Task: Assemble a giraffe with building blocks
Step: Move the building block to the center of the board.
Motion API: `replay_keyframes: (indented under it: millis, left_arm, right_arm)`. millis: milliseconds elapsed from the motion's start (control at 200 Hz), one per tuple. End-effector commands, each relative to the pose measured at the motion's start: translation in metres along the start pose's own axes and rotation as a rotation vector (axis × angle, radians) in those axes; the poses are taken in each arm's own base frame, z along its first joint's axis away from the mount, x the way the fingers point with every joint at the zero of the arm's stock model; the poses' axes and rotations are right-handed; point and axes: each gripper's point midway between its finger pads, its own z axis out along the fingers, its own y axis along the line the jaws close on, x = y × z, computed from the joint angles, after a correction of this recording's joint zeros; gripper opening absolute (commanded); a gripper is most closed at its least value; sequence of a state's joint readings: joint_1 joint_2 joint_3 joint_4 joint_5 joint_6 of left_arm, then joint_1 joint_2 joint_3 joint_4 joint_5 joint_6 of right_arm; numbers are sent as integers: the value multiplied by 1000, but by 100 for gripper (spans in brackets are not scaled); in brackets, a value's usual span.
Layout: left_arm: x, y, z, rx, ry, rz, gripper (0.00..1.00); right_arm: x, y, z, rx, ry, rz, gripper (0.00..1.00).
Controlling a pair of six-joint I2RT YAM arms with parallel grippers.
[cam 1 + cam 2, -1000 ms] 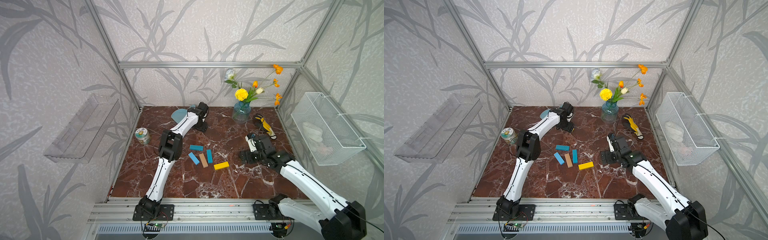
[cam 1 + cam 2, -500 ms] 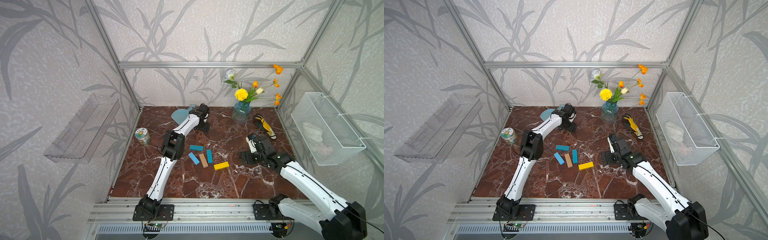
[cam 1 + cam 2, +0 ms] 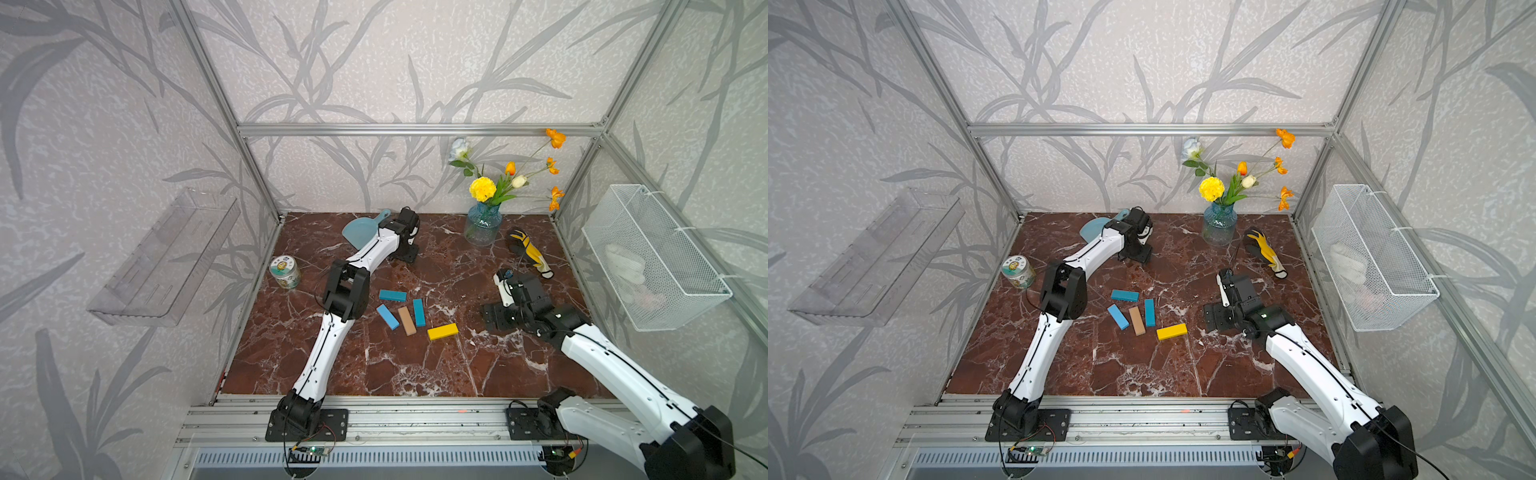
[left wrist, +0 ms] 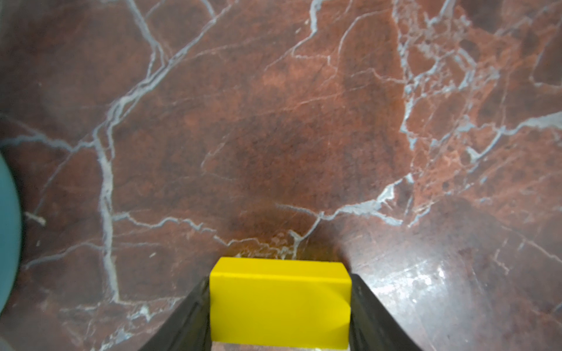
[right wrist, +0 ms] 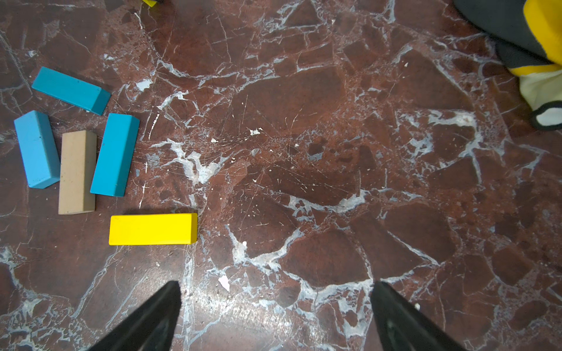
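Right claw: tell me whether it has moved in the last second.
No. In a top view the right claw sits open where it was, same gaps to the long yellow block and the glove.

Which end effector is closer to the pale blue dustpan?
Left. The left end effector is right beside the dustpan at the back; the right end effector is far off across the table.
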State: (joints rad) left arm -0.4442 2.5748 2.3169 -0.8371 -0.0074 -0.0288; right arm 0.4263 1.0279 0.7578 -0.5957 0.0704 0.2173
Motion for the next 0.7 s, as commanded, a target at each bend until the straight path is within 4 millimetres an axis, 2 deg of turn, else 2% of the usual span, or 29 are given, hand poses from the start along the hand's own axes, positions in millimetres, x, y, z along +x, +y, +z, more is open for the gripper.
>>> replay_keyframes:
  millis: [0,300,695]
  left_arm:
    - [37,22,-2,-116,109,-60,60]
    - [52,41,-24,-177,18,-254,61]
    - [37,36,-1,-25,5,-405,61]
  right_arm:
    - [1,-1,-1,2,-9,15,97]
    - [9,6,3,-47,1,33,97]
    - [13,6,5,-48,13,25,97]
